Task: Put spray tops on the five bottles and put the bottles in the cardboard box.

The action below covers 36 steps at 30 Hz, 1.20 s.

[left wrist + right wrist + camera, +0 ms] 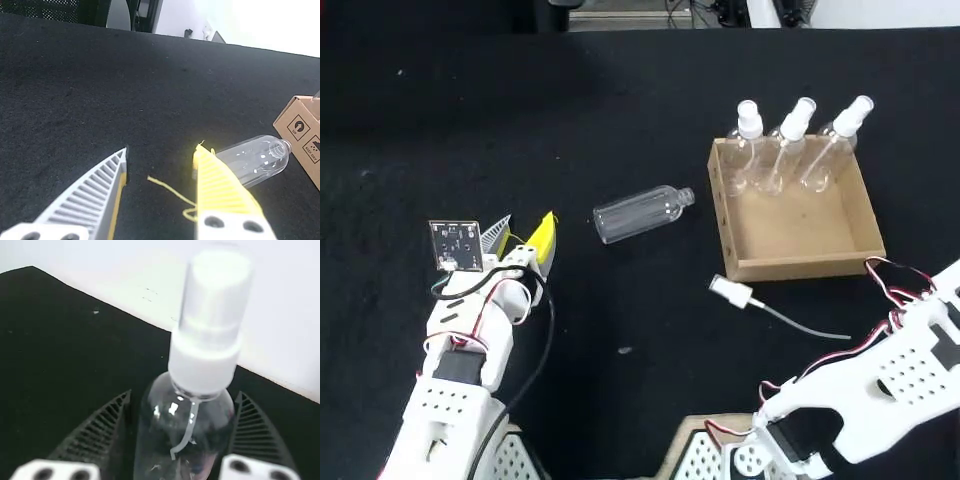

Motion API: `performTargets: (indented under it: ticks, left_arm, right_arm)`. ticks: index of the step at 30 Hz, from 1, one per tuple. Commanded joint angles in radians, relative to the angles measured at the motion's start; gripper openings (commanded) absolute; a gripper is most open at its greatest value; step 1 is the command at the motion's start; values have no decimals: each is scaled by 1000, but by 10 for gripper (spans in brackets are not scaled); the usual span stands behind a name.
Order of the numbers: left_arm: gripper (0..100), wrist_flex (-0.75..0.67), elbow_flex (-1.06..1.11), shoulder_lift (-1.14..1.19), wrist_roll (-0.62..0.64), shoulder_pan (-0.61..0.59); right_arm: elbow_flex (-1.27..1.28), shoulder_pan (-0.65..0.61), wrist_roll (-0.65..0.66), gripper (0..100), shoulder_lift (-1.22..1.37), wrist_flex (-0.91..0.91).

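The left tool (160, 167) is resting released, its two fingers partly open above the black counter (620, 100), and an uncapped bottle (642, 212) is lying on its side just past the yellow finger. The right tool (183, 394) is partly open around the body of a capped bottle (180, 440). A loose spray top (732, 291) is lying just beside the cardboard box (800, 265), where three capped bottles (775, 165) are leaning over the far wall
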Motion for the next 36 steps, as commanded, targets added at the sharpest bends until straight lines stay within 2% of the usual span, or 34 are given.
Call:
performTargets:
  ticks: [1,16,24,30,36]
  left_arm:
    - [202,-23,-1,-5,8,10]
    - [202,-23,-1,-5,8,12]
    - [202,-23,-1,-5,8,10]
    - [202,-23,1,-5,8,10]
    - [202,-23,1,-5,8,12]
  right_arm:
    - [-56,3,5,273,-74,-23]
    - [-51,5,5,273,-102,-18]
    - [56,-18,5,273,-177,-23]
    - [31,-15,5,273,-108,-31]
    - [-16,0,8,273,-7,-124]
